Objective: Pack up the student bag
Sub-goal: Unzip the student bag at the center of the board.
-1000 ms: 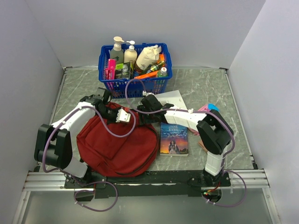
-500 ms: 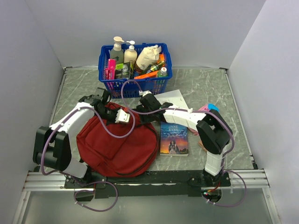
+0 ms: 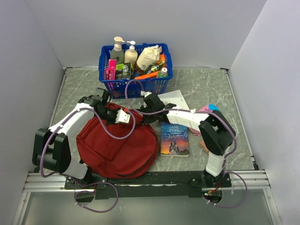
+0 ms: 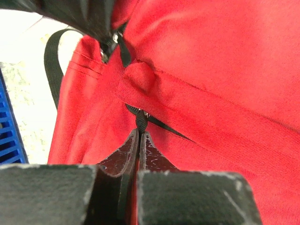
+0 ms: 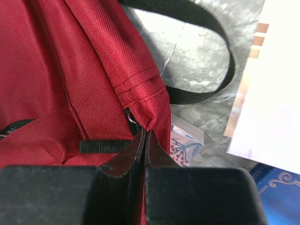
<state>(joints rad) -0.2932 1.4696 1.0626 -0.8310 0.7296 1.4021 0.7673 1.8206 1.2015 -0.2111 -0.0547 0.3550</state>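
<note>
Lying at the near left of the table (image 3: 206,89), the one student bag (image 3: 117,145) is dark red. The left gripper (image 4: 140,133), pressed together, pinches its black zipper tab (image 4: 140,119). The right gripper (image 5: 144,136), also pressed together, meets the red seam beside a metal ring (image 5: 132,118). One book (image 3: 174,139) reads "JANE EYRE". The blue basket (image 3: 136,86) holds two pump bottles (image 3: 117,50).

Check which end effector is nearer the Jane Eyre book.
Right. The right end effector is shut on the student bag at its edge, just left of the book in the top view; the left end effector grips the bag farther left.

Blue basket (image 3: 112,86), paperback (image 3: 174,139) (pink pouch (image 3: 205,109), perhaps)
</note>
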